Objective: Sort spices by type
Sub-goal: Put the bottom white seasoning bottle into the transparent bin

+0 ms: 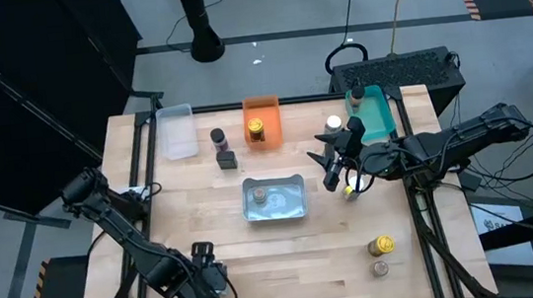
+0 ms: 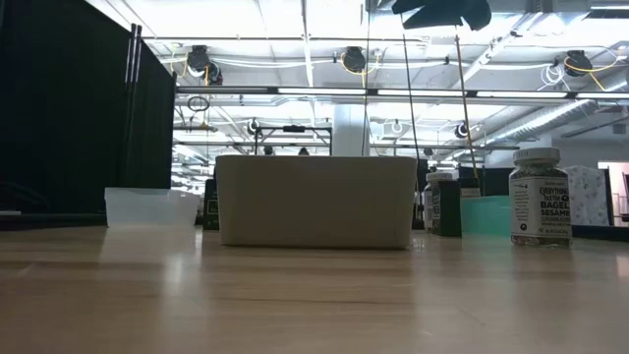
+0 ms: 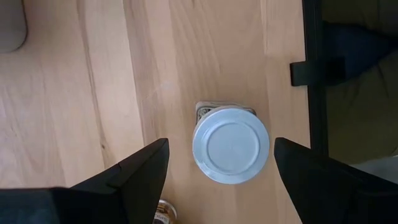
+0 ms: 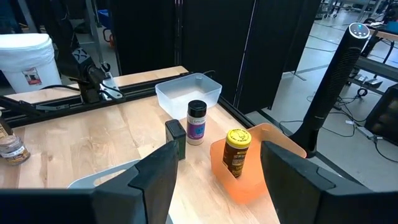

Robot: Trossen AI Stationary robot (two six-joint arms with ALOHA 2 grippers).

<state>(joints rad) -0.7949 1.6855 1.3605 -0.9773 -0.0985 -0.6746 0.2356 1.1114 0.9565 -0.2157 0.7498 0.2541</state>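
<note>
— Where are the spice jars being kept?

— A yellow-lidded jar [image 1: 256, 128] is being held in the orange bin [image 1: 264, 105] at the far side. A black-lidded jar [image 1: 217, 136] is being left standing between that bin and the clear bin [image 1: 177, 131]. One jar [image 1: 260, 195] is being kept in the grey tray [image 1: 292, 204] in the middle.

— What is being done with the left gripper [image 3: 221, 146]?

— It is being held over the near left of the table. Its fingers [image 3: 146, 165] are being kept wide apart, with a white-lidded jar [image 3: 231, 144] seen between them and not touched.

— And the right gripper [image 1: 333, 167]?

— It is being held up between the grey tray and the green bin [image 1: 377, 117]. Its fingers are being kept apart, and nothing is being gripped.
</note>
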